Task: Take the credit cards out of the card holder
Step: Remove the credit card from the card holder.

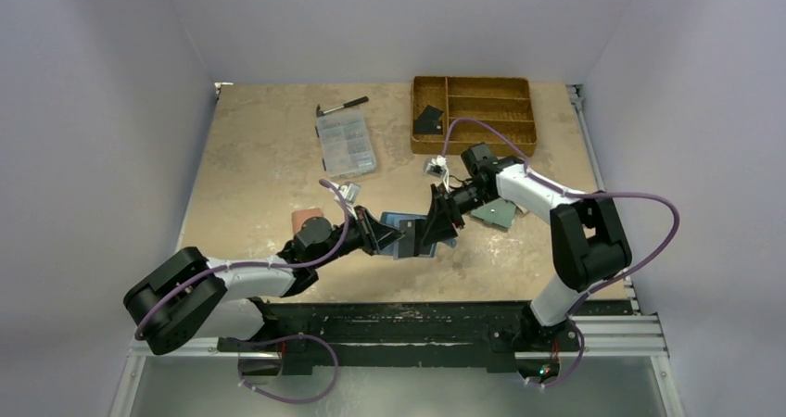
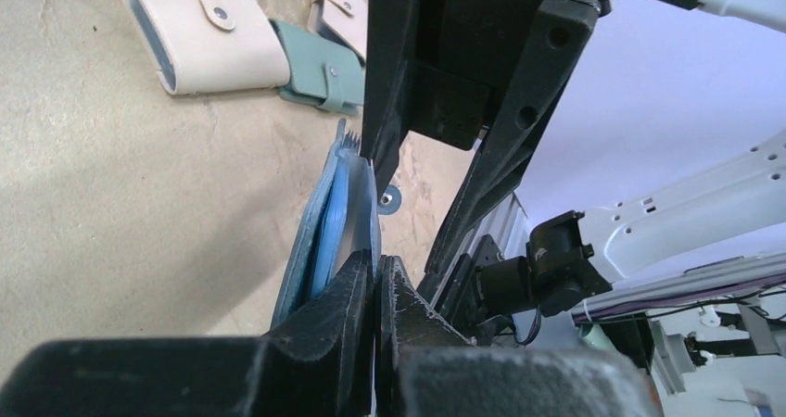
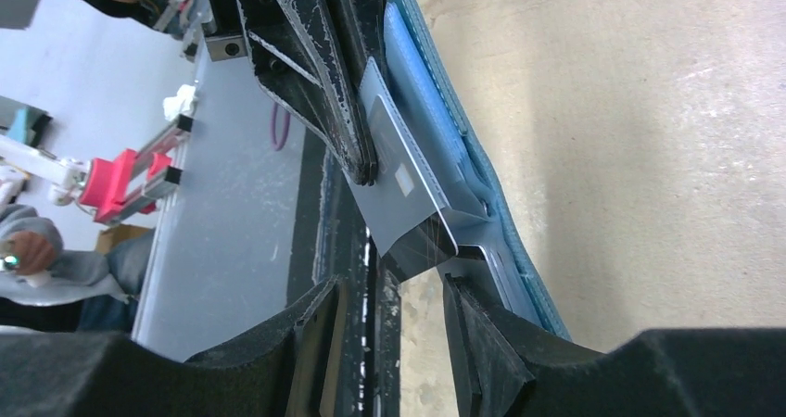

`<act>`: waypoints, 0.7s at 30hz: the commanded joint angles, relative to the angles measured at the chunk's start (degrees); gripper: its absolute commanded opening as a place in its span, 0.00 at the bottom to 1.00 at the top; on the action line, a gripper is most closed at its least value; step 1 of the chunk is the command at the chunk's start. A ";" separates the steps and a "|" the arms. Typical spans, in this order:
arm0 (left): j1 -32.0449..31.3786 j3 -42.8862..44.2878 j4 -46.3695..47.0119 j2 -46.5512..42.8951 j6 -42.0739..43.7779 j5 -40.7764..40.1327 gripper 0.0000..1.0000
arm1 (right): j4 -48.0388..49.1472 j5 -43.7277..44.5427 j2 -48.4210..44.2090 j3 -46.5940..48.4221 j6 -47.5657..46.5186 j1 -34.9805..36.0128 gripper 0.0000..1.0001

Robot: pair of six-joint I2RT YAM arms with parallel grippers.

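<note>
Right wrist view: grey card (image 3: 408, 181) sticks partway out of card holder (image 3: 436, 125), chip patch showing. A darker card corner (image 3: 422, 250) shows just below it, and a paler edge sits deeper in the pocket, prob. a third card.
Where: card holder is held roughly flat btwn the two grippers, mid-table toward the near side. Can't tell if it touches the table (image 1: 259, 157).
Handling, cards: look thin, light, stiff and slick-faced, so I judge they'd slip under a weak pinch. Best hold is the exposed short edge or corner, flat faces btwn pads, pulling straight along the pocket, no twist.
Handling, holder: looks soft and floppy w/ stitched edges. Likely to fold or swing unless braced opposite the pull.
left gripper (image 3: 361, 169): jaws clenched on the grey card's edge. Can't tell if a holder layer is caught too.
right gripper (image 3: 394, 310): jaws apart, nothing in them. The darker corner sits just ahead of the gap, not btwn the pads.
Left arm pose: stretched low from its base toward centre, w/ the fingers edge-on to the holder.
Right arm pose: elbow raised and folded, forearm reaching back across to centre. Its gripper faces the left one nearly tip to tip.
Around: teal wallet (image 2: 320, 69) and beige wallet (image 2: 209, 46) lie flat beyond the holder. Wooden tray (image 1: 473, 139) and parts box (image 1: 345, 144) are at the far side, well apart.
</note>
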 commanded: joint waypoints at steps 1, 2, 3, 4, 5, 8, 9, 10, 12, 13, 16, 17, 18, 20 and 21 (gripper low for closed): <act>0.13 -0.58 10.91 0.21 -2.97 0.64 0.00 | 1.13 -4.74 0.49 1.49 2.70 -0.26 0.50; 0.04 -0.60 11.75 0.61 -3.36 0.64 0.00 | 1.27 -5.15 0.63 1.49 3.07 -0.31 0.50; 0.00 -0.58 12.53 0.92 -3.62 0.68 0.00 | 1.38 -5.56 0.67 1.55 3.41 -0.37 0.49; -0.19 -0.57 13.23 1.33 -3.83 0.67 0.00 | 1.48 -5.97 0.72 1.58 3.67 -0.42 0.49; -0.27 -0.59 14.10 1.62 -4.07 0.68 0.00 | 1.62 -6.18 0.69 1.52 3.95 -0.48 0.48; -0.48 -0.44 15.38 2.36 -4.47 0.58 0.00 | 2.34 -6.93 0.75 1.40 5.16 -0.65 0.44; -0.52 -0.43 15.56 2.50 -4.52 0.54 0.00 | 2.33 -7.30 0.73 1.41 5.33 -0.74 0.42; -0.57 -0.43 15.62 2.51 -4.55 0.44 0.00 | 2.51 -7.61 0.71 1.36 5.54 -0.80 0.39; -0.60 -0.51 15.61 2.51 -4.53 0.31 0.00 | 2.64 -8.11 0.75 1.32 5.80 -0.90 0.29; -0.59 -0.64 15.52 2.52 -4.45 0.27 0.00 | 2.64 -8.20 0.77 1.27 5.93 -0.90 0.25; -0.60 -0.89 15.30 2.59 -4.71 0.04 0.00 | 2.80 -7.88 0.89 1.30 6.06 -0.85 0.07; -0.56 -0.94 15.05 2.59 -4.89 -0.01 0.03 | 2.88 -7.43 0.95 1.32 6.10 -0.93 0.00; -0.61 -1.02 14.61 2.53 -5.03 -0.32 0.10 | 3.02 -6.84 1.08 1.32 6.13 -0.86 0.00; -0.46 -1.28 13.64 2.30 -5.04 -0.70 0.18 | 3.35 -5.32 1.19 1.25 6.21 -0.93 0.00; -0.46 -1.41 13.18 2.19 -5.13 -0.94 0.22 | 3.47 -4.58 1.32 1.23 6.22 -0.94 0.00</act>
